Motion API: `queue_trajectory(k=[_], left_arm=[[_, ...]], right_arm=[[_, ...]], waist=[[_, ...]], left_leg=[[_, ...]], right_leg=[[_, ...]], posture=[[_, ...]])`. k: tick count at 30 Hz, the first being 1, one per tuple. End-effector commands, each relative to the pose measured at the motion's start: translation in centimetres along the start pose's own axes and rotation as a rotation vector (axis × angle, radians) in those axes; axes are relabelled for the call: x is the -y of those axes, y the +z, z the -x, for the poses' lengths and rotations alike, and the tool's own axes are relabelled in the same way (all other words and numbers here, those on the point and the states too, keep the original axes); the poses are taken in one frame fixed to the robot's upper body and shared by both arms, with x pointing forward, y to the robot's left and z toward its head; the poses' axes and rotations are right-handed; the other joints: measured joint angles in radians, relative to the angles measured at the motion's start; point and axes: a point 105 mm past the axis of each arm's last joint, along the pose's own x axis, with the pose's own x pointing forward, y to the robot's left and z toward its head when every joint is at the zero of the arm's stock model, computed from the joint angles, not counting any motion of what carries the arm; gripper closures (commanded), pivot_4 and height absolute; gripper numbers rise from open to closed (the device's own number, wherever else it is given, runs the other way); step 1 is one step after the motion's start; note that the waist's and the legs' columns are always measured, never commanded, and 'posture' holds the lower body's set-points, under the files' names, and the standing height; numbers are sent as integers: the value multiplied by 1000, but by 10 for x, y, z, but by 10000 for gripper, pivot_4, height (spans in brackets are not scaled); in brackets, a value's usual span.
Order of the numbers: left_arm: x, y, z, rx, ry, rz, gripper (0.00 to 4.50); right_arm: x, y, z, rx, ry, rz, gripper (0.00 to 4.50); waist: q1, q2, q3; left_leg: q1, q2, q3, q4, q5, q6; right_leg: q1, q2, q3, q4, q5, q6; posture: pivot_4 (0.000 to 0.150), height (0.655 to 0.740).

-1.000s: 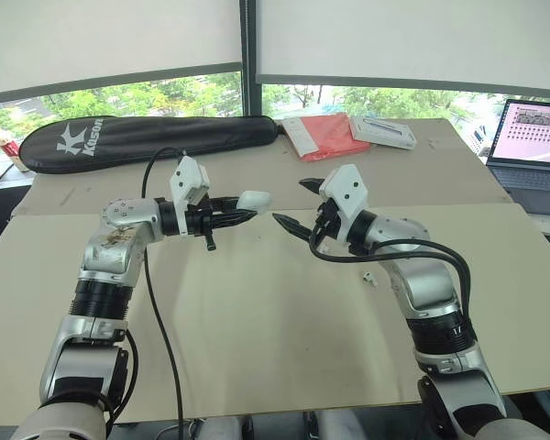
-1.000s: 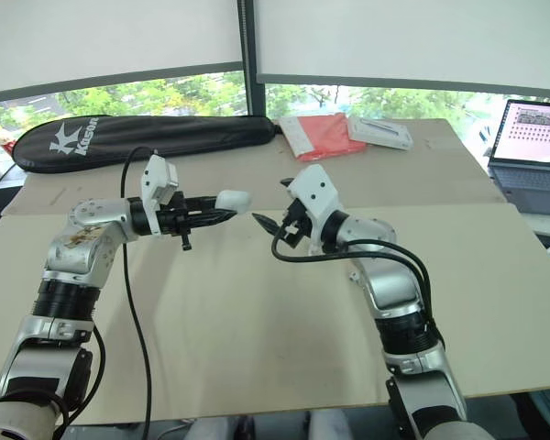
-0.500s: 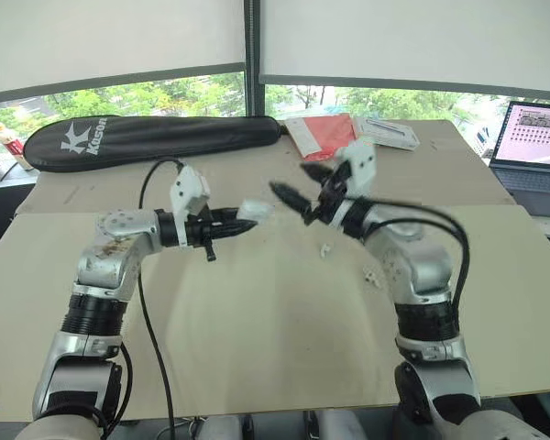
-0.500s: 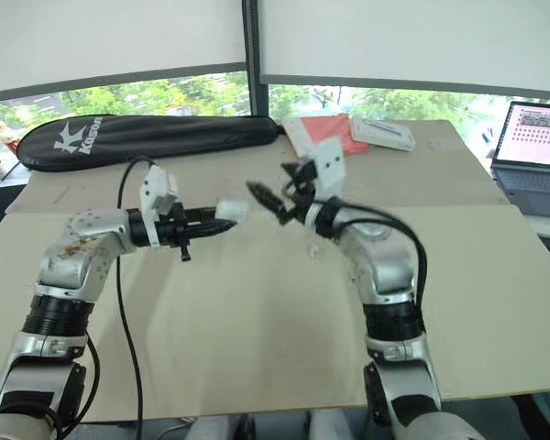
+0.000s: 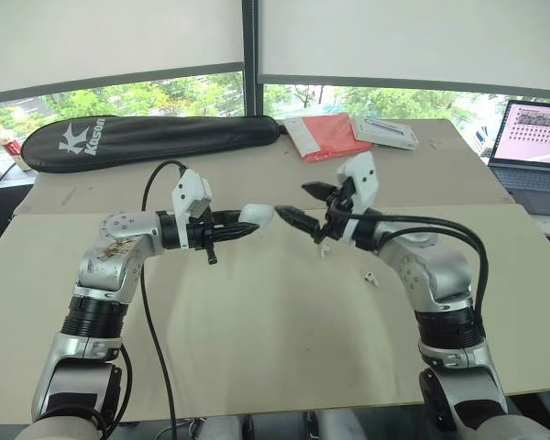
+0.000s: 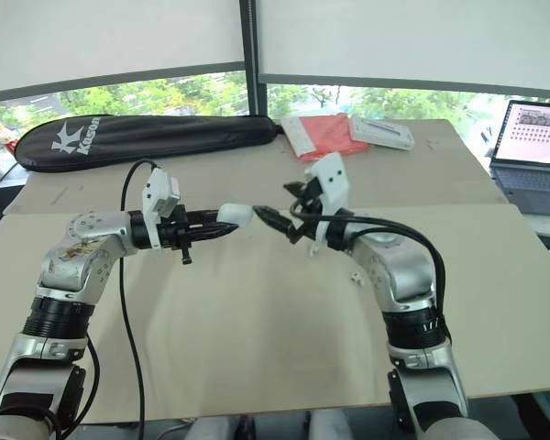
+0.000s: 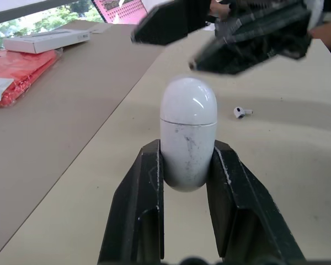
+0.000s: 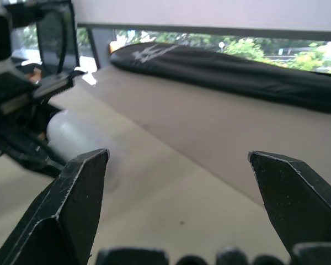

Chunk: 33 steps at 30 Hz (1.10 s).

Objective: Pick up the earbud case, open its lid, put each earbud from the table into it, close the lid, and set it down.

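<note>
In my left eye view, my left gripper (image 5: 247,225) clamps the white earbud case (image 5: 258,215) above the table (image 5: 257,348), long axis level, rounded lid end pointing toward my right gripper (image 5: 291,200), whose fingers (image 8: 71,215), in its wrist view, stand wide apart.

Case (image 7: 188,132) glossy white, faint dark scuffs. Earbud (image 7: 240,112) white. Fingers (image 7: 138,215) black. Table (image 5: 257,339) beige, far strip browner. Bag (image 5: 147,139) black, white logo lettering. Pouch (image 5: 323,136) red. Box (image 5: 382,132) white. Laptop (image 5: 534,151) grey, pink screen. Cable (image 5: 156,302) black. Blinds (image 5: 110,37) white.
</note>
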Motion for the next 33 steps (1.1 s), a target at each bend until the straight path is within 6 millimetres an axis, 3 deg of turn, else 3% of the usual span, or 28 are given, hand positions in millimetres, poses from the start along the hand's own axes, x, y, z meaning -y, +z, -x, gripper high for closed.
queue_trajectory(k=[1, 7, 12, 20, 27, 33], left_arm=[[-1, 15, 0, 35, -5, -47, 39398], [4, 14, -3, 31, -33, -49, 39398], [5, 13, -3, 25, -37, -51, 39398], [4, 11, -2, 25, -25, -48, 39398], [-19, 12, 6, 92, 178, -80, 39398], [-43, 13, 19, 204, 521, -137, 39398]], right_arm=[[-11, 11, 0, 38, 45, 75, 322], [-10, 10, -5, 41, 37, 78, 322], [1, 31, -8, 161, -15, -127, 322], [22, 37, -2, 214, -115, -282, 322], [45, -2, 12, 63, -301, -166, 322], [49, -54, 17, -62, -458, -100, 322]], waist=[[-1, 0, 0], [1, 0, 0], [0, 0, 0], [2, 0, 0], [3, 0, 0], [-1, 0, 0]], left_leg=[[0, 0, 0, 0, 0, 0], [0, 0, 0, 0, 0, 0], [0, 0, 0, 0, 0, 0], [0, 0, 0, 0, 0, 0], [0, 0, 0, 0, 0, 0], [0, 0, 0, -1, 0, 0]], right_leg=[[0, 0, 0, 0, 0, 0], [0, 0, 0, 0, 0, 0], [0, 0, 0, 0, 0, 0], [0, 0, 0, 0, 0, 0], [0, -1, -1, 0, 0, 0], [0, -1, 0, 0, 0, 0]], posture=[[1500, 7400], [1500, 7400], [1500, 7400], [1500, 7400], [1500, 7400], [1500, 7400]])
